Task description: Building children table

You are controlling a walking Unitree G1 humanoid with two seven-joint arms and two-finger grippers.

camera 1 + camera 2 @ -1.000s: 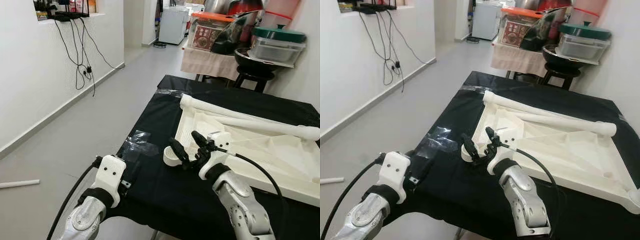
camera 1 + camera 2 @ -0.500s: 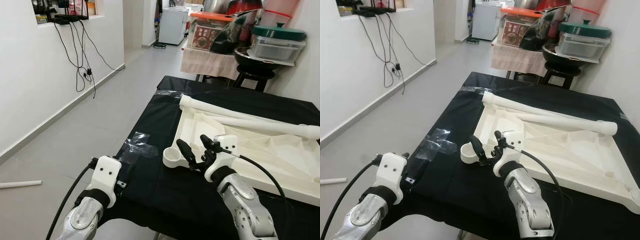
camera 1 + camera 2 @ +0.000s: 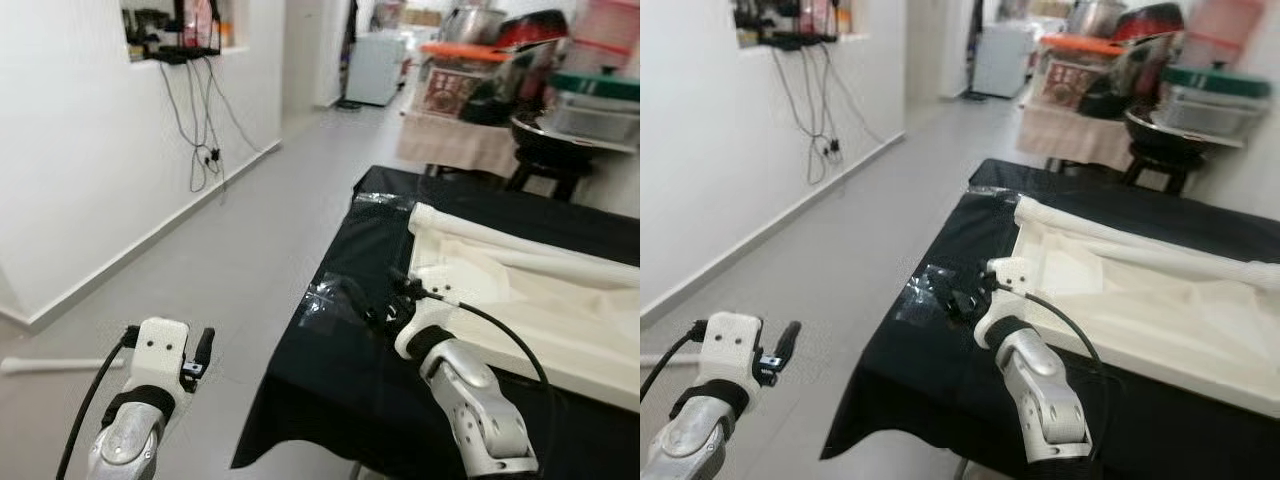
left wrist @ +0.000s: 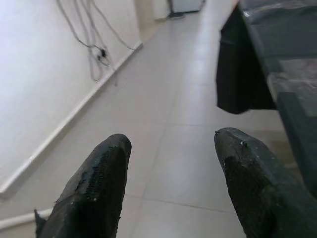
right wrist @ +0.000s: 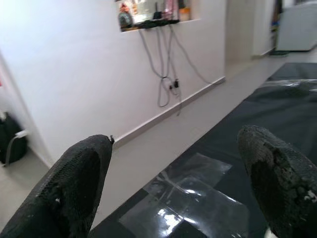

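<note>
Right wrist view shows right gripper (image 5: pixel 178 183) fingers wide over tape patch (image 5: pixel 190 196); left gripper (image 4: pixel 171 183) wide over floor (image 4: pixel 163 114).

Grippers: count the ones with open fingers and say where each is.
2. The left gripper is open above the floor, off the table's edge. The right gripper is open over the taped patch on the black table.

Head views motion-blurred, white tabletop (image 3: pixel 540 290) cut off at right edge

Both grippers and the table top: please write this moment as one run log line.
left gripper: open, above floor | right gripper: open, over black cloth | white table top: lying on cloth, ungrasped
</note>
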